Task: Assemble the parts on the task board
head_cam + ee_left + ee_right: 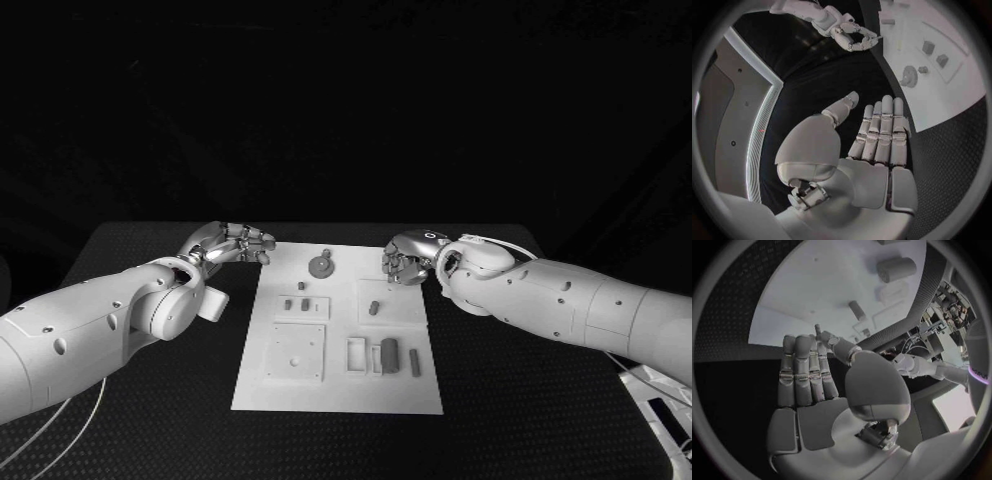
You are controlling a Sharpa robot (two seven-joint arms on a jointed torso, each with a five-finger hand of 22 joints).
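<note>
While both hands hover at the far corners of the board point(339, 395), only the right one holds a part, a small thin one, and the risks lie in the next reach. Nearest the robot, a square plate point(294, 352) lies flat beside a frame point(355, 355), a dark block point(388, 352) and a thin pin point(415, 362); these stand close together, so a finger coming down on one is likely to nudge its neighbour out of place. Farther on, two small pegs point(296, 304) sit in a tray, and a short cylinder point(375, 308) lies across from them; a cylinder can roll if touched off-centre. Beyond these, a gear point(320, 266) lies between the two hands, nearer the far edge.

Left hand point(231, 243): fingers loosely curled in the head view, straight and side by side in its wrist view point(879, 135), holding nothing; it sits just off the board's far left corner, the gear beside it toward the right hand.

Right hand point(408, 256): fingers bent downward over the far right edge, holding a small thin part; the cylinder lies just on its near side.
</note>
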